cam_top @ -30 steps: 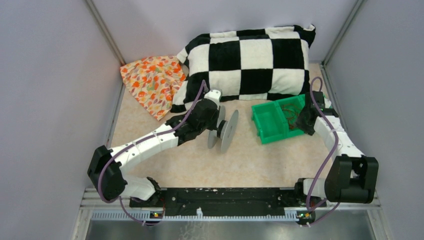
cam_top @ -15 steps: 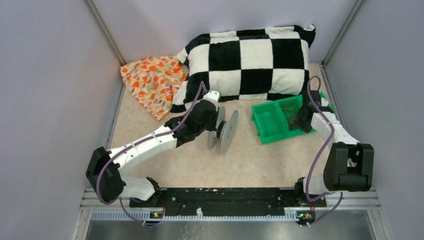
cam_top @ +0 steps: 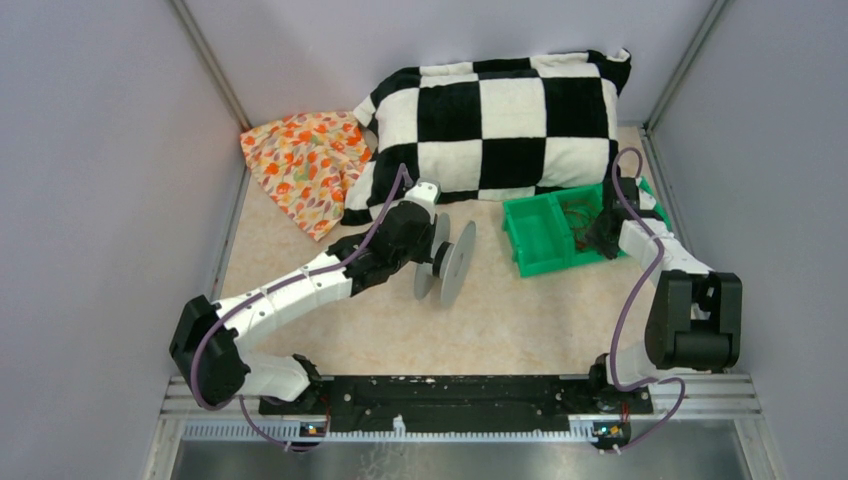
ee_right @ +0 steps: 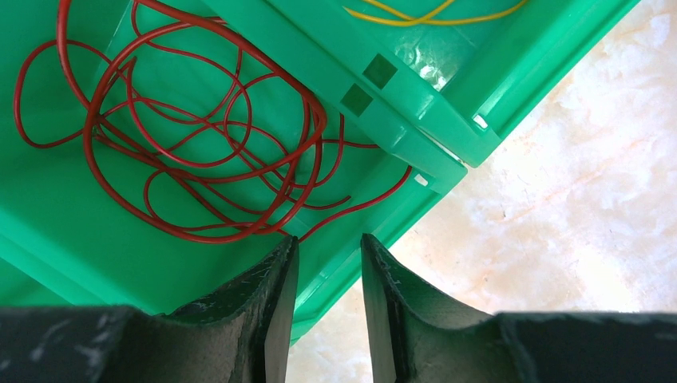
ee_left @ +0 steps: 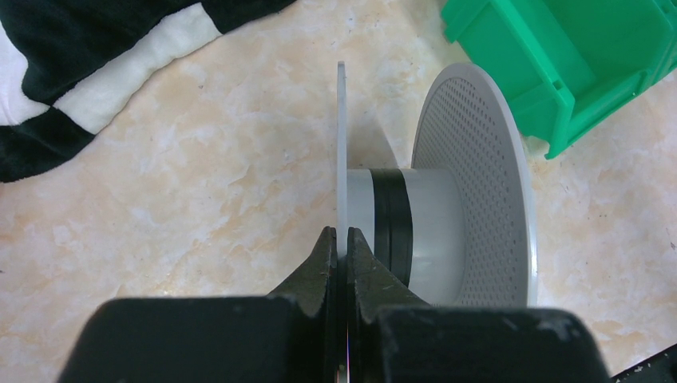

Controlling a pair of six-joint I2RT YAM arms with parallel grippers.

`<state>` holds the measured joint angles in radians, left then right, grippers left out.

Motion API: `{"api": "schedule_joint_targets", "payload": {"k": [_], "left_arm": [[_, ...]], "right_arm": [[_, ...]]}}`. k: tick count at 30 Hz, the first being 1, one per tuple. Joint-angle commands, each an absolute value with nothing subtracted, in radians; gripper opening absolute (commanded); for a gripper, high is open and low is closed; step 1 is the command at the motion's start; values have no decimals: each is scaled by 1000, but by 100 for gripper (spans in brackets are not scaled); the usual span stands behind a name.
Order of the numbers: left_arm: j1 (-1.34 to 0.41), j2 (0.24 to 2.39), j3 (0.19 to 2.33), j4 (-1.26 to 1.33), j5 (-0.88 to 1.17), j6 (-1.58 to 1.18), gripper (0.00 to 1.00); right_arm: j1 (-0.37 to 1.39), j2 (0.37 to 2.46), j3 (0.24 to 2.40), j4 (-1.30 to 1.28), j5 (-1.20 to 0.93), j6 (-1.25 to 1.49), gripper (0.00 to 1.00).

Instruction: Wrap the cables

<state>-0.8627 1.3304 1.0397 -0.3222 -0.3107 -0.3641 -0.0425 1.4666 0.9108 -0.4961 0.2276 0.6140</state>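
A grey spool (cam_top: 448, 260) stands on edge mid-table; in the left wrist view its hub (ee_left: 407, 223) carries a dark band between two discs. My left gripper (ee_left: 338, 239) is shut on the rim of the near disc (ee_left: 341, 144). Thin red cables (ee_right: 199, 136) lie tangled in one compartment of the green bin (ee_right: 72, 231); yellow cables (ee_right: 431, 12) lie in the neighbouring compartment. My right gripper (ee_right: 327, 247) is open and empty over the bin's near wall, just beside the red cables. It also shows in the top view (cam_top: 598, 226) at the bin (cam_top: 535, 262).
A black-and-white checkered pillow (cam_top: 500, 120) lies at the back. An orange patterned cloth (cam_top: 300, 160) lies back left. Grey walls enclose the table on three sides.
My right arm has moved toward the back, and the green bin has shifted back and turned with it. The left arm and the spool have stayed put.
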Motion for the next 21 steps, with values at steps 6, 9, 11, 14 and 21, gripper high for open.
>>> {"api": "schedule_joint_targets", "payload": {"k": [6, 9, 11, 14, 21], "left_arm": [[-863, 1294, 1043, -273, -302, -355, 0], [-862, 1302, 1041, -271, -303, -353, 0], [-862, 1310, 1042, -271, -292, -353, 0], [-862, 1318, 1050, -276, -280, -352, 0], [-862, 1323, 1058, -281, -284, -345, 0]], "right_arm": [[-44, 1430, 962, -482, 223, 643, 34], [-44, 1398, 963, -484, 231, 647, 38], [-44, 1402, 965, -478, 234, 648, 39], [-44, 1445, 974, -478, 230, 651, 39], [-44, 1491, 972, -418, 225, 653, 39]]}}
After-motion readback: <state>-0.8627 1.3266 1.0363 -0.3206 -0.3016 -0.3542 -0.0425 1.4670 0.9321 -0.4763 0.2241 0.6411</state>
